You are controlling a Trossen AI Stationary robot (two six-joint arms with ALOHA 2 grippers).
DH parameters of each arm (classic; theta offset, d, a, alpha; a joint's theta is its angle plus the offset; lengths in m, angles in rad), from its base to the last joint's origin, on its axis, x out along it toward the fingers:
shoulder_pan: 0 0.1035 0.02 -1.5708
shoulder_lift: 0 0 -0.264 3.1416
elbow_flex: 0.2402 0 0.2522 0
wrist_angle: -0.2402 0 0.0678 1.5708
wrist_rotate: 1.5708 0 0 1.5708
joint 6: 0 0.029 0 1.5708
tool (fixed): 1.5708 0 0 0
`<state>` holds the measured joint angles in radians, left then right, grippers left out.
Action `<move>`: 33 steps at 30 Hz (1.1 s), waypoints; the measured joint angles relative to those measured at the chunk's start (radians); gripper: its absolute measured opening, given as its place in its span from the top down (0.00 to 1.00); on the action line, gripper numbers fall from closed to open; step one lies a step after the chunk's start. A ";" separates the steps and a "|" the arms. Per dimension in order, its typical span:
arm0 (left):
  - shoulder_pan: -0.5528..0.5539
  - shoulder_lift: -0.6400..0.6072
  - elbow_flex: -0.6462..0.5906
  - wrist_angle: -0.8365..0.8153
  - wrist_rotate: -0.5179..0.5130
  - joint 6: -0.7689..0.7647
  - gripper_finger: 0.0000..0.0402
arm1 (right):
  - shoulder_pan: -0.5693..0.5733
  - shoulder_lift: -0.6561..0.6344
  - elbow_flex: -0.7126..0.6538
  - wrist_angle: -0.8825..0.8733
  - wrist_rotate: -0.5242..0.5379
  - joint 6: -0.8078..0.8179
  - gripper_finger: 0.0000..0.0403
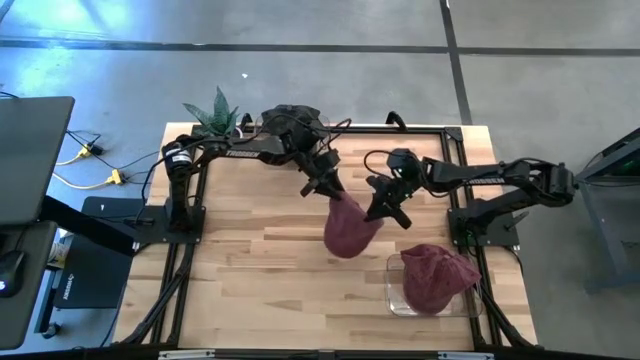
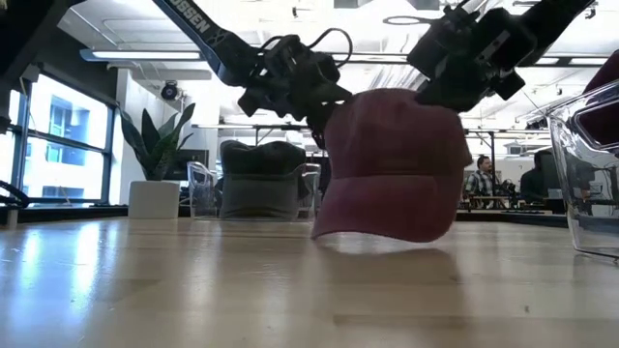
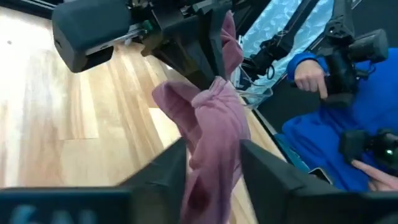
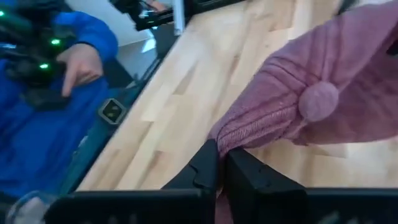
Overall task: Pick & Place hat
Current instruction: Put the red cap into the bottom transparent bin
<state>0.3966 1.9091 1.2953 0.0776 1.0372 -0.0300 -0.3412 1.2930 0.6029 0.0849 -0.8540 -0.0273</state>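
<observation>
A maroon cap [image 1: 350,230] hangs between my two grippers over the middle of the table. In the low view its brim [image 2: 372,232] is just above the wood. My right gripper [image 1: 385,212] comes from the table's right and is shut on the cap's crown. My left gripper [image 1: 328,190] comes from the far left. It is at the cap's upper far-left side, its fingers apart, with a bunch of the cap's cloth [image 3: 214,130] between them. My left gripper has a bunched fold of the cap's cloth [image 3: 217,149] between its parted fingers [image 3: 171,165]; I cannot tell whether they touch it. My right gripper pinches a fold of the crown's ribbed cloth [image 4: 233,134] between its two fingers, a little off the top button [image 4: 318,99]. The fingers slant down from the table's right. The cap hangs below them, brim lowest, clear of the table.
A clear bin [image 1: 395,300] at the near right holds another maroon hat [image 1: 435,280]. Dark hats [image 1: 290,120] sit in a clear container at the far edge, beside a potted plant [image 1: 215,115]. A person in blue [image 3: 348,137] is at the table's near side.
</observation>
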 joint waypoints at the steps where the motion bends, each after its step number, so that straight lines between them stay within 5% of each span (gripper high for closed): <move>1: 0.001 0.000 0.000 0.000 -0.001 0.004 0.61 | -0.001 0.000 0.000 -0.002 0.014 -0.006 0.98; 6: -0.024 0.000 0.000 0.001 -0.036 0.044 0.37 | -0.010 0.000 0.000 0.007 0.122 -0.042 0.96; 11: -0.082 0.000 0.000 -0.041 -0.084 0.103 0.30 | -0.026 0.000 0.000 0.009 0.148 -0.044 0.97; 16: -0.120 0.009 0.000 -0.081 -0.127 0.202 0.43 | -0.040 0.000 0.000 0.009 0.151 -0.043 0.99; 26: -0.078 0.008 0.000 -0.136 -0.035 0.232 0.96 | -0.038 -0.053 0.000 -0.094 0.097 0.017 0.95; 33: -0.037 0.008 0.000 -0.122 0.009 0.232 0.93 | -0.052 -0.064 0.000 -0.078 -0.090 0.136 0.89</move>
<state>0.3599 1.9175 1.2953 -0.0446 1.0459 0.2020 -0.3928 1.2285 0.6033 0.0067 -0.9438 0.1090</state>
